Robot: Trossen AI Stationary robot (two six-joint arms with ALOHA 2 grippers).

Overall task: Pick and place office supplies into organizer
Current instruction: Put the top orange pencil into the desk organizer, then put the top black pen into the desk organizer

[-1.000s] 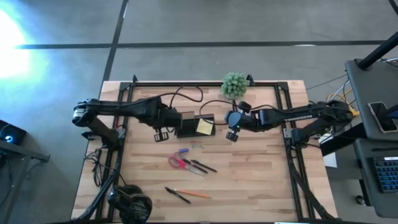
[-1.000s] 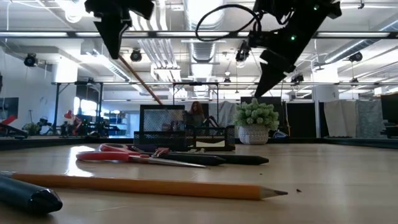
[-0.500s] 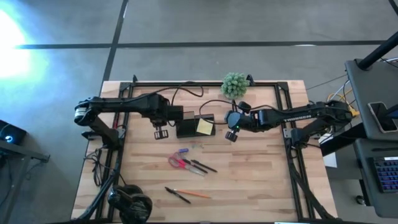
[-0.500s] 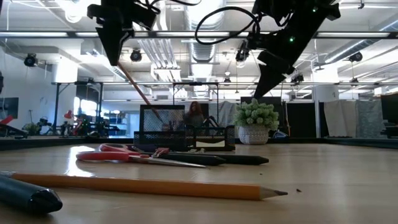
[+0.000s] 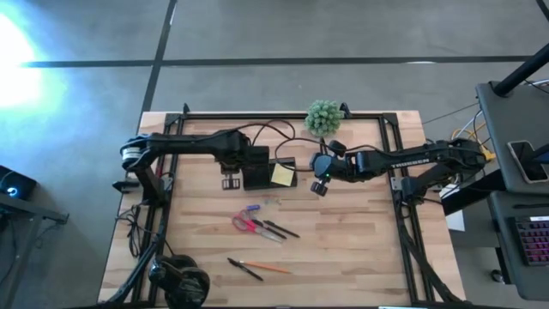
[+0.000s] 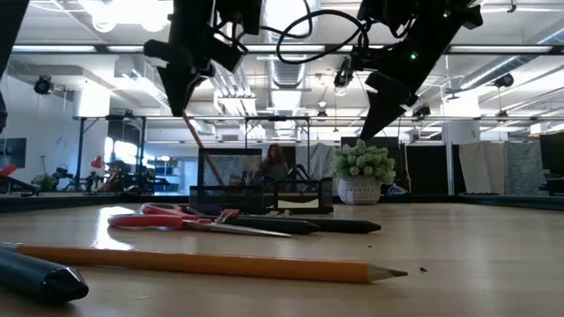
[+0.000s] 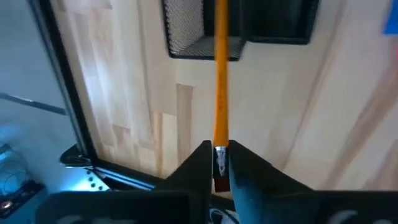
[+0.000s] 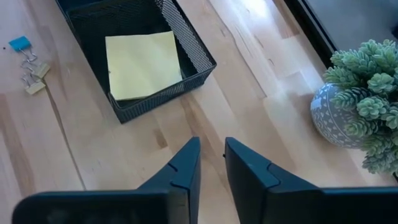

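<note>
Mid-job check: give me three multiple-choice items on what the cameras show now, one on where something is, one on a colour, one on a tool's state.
1. Where is the yellow sticky-note pad?
A. inside the black mesh organizer
B. beside the scissors
C. under the plant

2. What colour are the scissors' handles?
A. blue
B. red
C. green

3. What is the left tool doing?
A. hanging open and empty
B. shut on the orange pencil
C. shut on the scissors

Answers: 1 A, the right wrist view shows the pad lying in a mesh compartment. 2 B, the low view shows red handles. 3 B, the left wrist view shows the fingers clamping the pencil's end.
</note>
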